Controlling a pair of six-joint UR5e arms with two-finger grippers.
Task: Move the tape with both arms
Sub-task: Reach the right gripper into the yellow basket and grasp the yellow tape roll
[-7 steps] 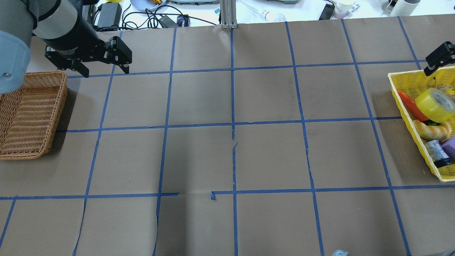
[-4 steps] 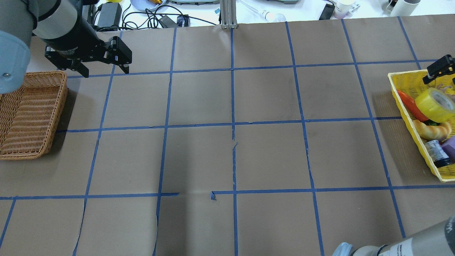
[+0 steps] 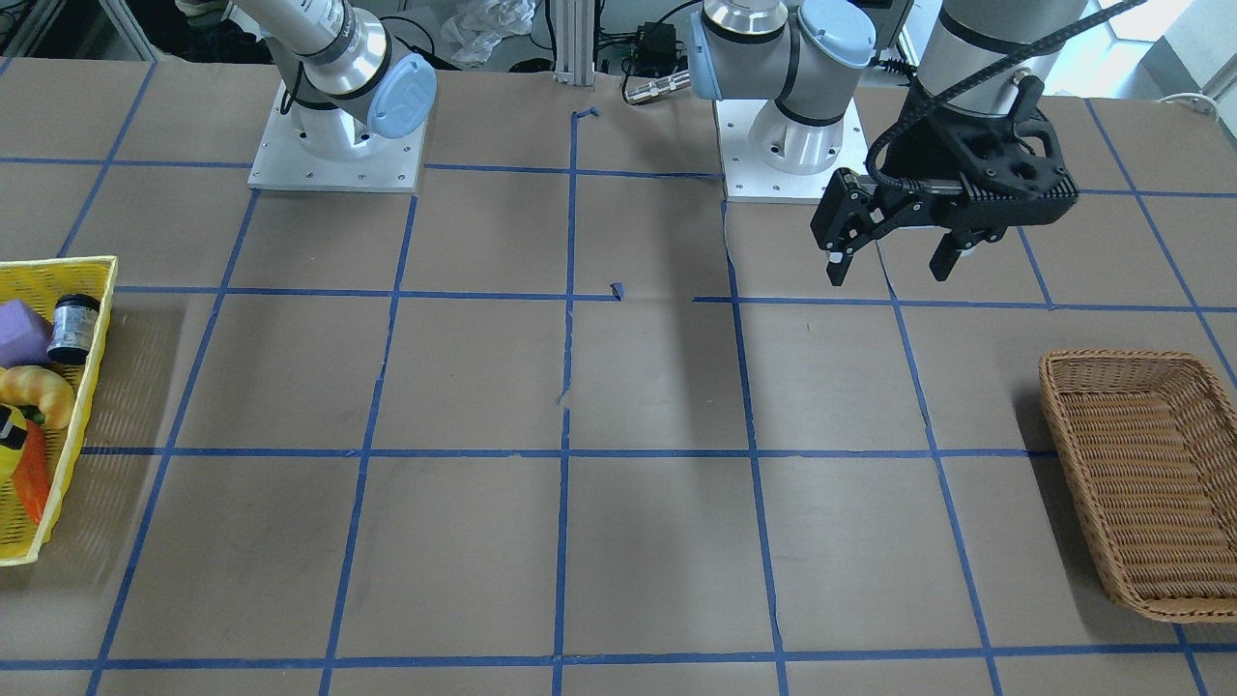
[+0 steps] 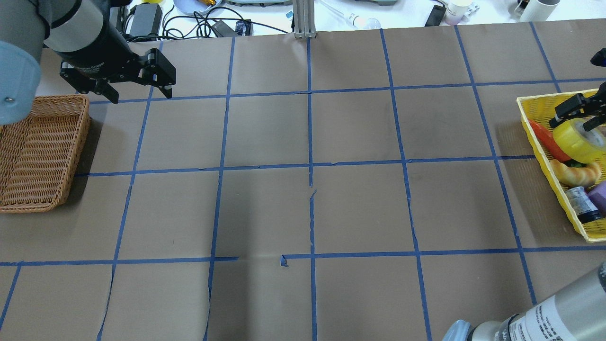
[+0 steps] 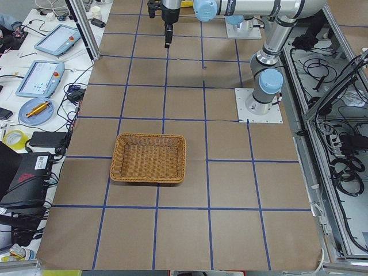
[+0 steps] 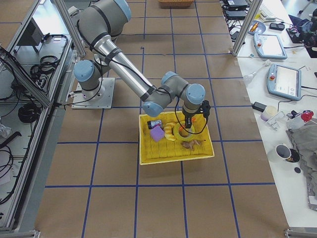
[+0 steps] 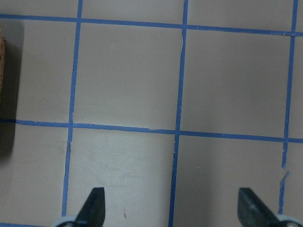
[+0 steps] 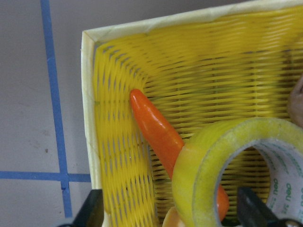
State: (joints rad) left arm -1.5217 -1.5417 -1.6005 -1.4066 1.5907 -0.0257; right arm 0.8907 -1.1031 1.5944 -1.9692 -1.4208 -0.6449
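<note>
The left gripper (image 4: 141, 97) hangs at 10 o'clock, fingers apart, near the brown basket (image 4: 42, 151). At 3 o'clock the tape (image 4: 575, 137) lies in the yellow basket (image 4: 539, 106). The right gripper (image 4: 576, 118) hangs over it, fingers apart. Nothing is picked up yet.

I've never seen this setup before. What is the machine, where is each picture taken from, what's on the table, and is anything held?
These are two robot arms mounted on a paper-covered table marked with blue tape lines. Each ends in a black two-fingered hand. One camera looks down from behind the robot, one faces it, one sits at each table end, and one rides on each wrist. The left hand hovers open, holding nothing; a brown wicker basket sits at that table end. The right hand is open over a yellow basket, straddling a yellow tape roll but not gripping it. That basket also holds an orange carrot-like toy, a croissant-like toy, a small jar and a purple block.
</note>
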